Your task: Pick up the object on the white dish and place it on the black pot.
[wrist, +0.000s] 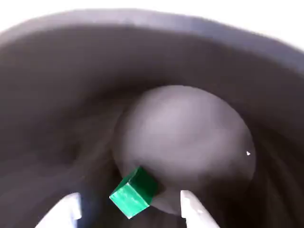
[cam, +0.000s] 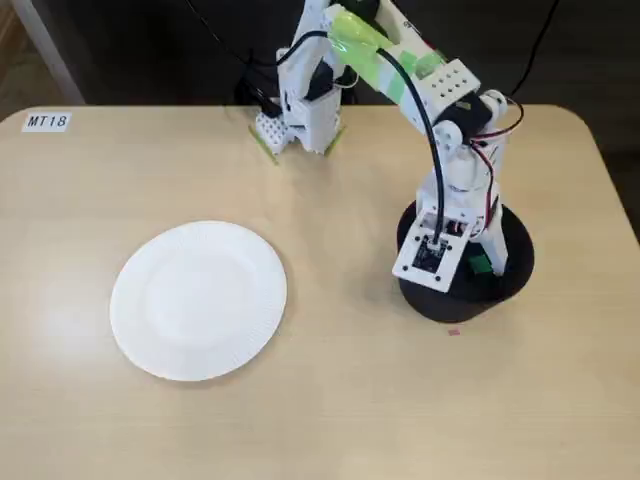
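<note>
The arm reaches from its base at the far edge of the table point(cam: 330, 400) down into the black pot point(cam: 512, 270), which stands on the right side of the table in the fixed view. The wrist and its white camera mount hang over the pot's mouth, covering much of it; a small patch of green shows inside the pot, just right of the mount.

The wrist view looks straight down into the black pot point(wrist: 57, 85): dark curved walls fill the picture around a paler round floor. The green cube point(wrist: 134, 191) sits tilted at the near-left edge of that floor, one corner pointing up. The two white fingers point(wrist: 194, 209) show at the bottom of the picture, one to the left of the cube and one to its right, spread apart with a clear gap on each side of the cube. The fingers point(wrist: 130, 213) are open and neither touches the cube, which lies loose between them inside the pot.

The white dish point(cam: 198, 300) lies flat on the left half of the table in the fixed view, well apart from the pot, its ribbed rim fully in sight. A small label reading MT18 point(cam: 46, 121) is stuck near the far-left corner of the table.
</note>
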You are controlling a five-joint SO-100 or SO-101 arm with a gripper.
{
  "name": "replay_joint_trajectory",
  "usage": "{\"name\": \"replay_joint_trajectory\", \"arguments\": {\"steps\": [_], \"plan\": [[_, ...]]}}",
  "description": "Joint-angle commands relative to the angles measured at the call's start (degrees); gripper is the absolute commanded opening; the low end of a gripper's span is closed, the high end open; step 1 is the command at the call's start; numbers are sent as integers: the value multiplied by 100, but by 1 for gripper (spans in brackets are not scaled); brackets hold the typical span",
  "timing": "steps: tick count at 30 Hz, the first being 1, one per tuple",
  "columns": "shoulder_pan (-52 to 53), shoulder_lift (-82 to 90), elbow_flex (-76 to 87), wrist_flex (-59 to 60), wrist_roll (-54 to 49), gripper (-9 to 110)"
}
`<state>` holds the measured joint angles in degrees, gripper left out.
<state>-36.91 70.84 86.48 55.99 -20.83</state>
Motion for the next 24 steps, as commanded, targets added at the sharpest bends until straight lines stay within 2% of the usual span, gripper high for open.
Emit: {"name": "replay_joint_trajectory", "arguments": {"steps": [1,3,9,18,24], "plan": [[70,272,-105,44,-18,13],[97,545,-114,79,-35,0],[325,1819,-114,246,-9,0],[1468,3929,-44,650,1556,0],[2549,4957,44,1178,2145,0]]}}
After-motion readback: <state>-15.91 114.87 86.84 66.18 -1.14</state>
